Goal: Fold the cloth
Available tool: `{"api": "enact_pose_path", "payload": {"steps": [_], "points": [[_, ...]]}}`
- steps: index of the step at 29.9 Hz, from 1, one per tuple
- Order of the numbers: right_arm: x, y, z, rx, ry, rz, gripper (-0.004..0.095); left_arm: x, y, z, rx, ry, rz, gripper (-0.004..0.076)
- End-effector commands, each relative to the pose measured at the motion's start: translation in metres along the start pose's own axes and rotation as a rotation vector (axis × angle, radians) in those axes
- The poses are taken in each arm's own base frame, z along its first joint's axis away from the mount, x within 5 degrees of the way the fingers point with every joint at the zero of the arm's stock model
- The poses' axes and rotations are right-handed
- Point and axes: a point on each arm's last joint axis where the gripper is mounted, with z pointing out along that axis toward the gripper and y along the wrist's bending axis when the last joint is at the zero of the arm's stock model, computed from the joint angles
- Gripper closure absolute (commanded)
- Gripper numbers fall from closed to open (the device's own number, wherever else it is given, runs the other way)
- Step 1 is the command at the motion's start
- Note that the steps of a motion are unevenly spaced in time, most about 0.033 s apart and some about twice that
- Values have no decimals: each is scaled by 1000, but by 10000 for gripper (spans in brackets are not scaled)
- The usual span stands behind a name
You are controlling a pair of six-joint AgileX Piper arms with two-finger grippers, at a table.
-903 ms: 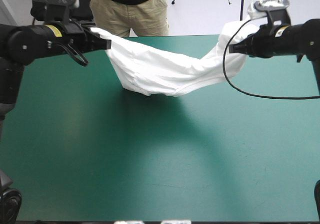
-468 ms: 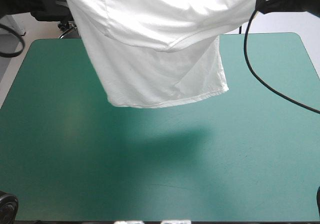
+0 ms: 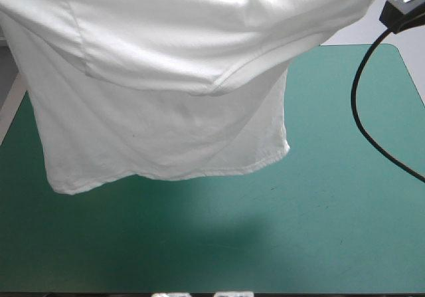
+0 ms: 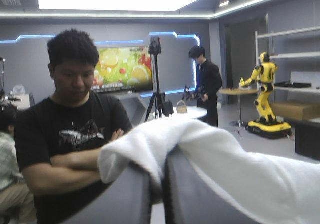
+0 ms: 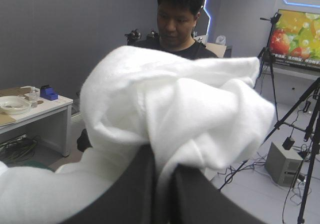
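The left gripper (image 4: 159, 160) is raised high and looks level into the room. Its two black fingers (image 4: 125, 194) are pressed nearly together, clamped on a fold of the T-shirt (image 4: 200, 149) in the narrow slit between them. The white cloth bunches over the fingertips and runs off in a thick band to one side of the gripper.

Seen from above, the T-shirt (image 3: 166, 98) hangs in the air over the bench (image 3: 332, 204), clear of the teal-green cover, and spans most of its width. The upper edge runs out of sight at the top on both sides. On the left the body drops lowest, with one hem corner dangling over the bench's left part. Moving right, the hem rises in a gentle curve to a second corner past the middle of the bench. Above that corner a creased band of cloth with a seam along it stretches up toward the right arm. A soft shadow lies on the cover under the hem.

The right gripper (image 5: 161, 160) is lifted too. Its fingers (image 5: 130, 194) are all but closed, gripping the T-shirt between them. A fat white wad bulges above the tips, and more cloth trails down beside the gripper.
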Motion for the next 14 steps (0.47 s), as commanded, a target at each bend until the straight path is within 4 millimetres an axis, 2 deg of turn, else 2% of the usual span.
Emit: {"api": "enact_pose_path", "payload": {"steps": [1,5,7,12,14], "points": [[2,-3,5,10,-4,18,925,23,3,26,-9,116,-38,741],[32,-10,34,-8,172,75,925,76,4,70,8,369,-69,741],[55,-15,52,-17,281,109,925,107,4,89,16,490,-82,741],[130,-29,101,-18,510,197,925,197,3,131,28,761,-114,741],[167,-36,123,-5,581,234,925,237,3,147,19,838,-114,741]]}}
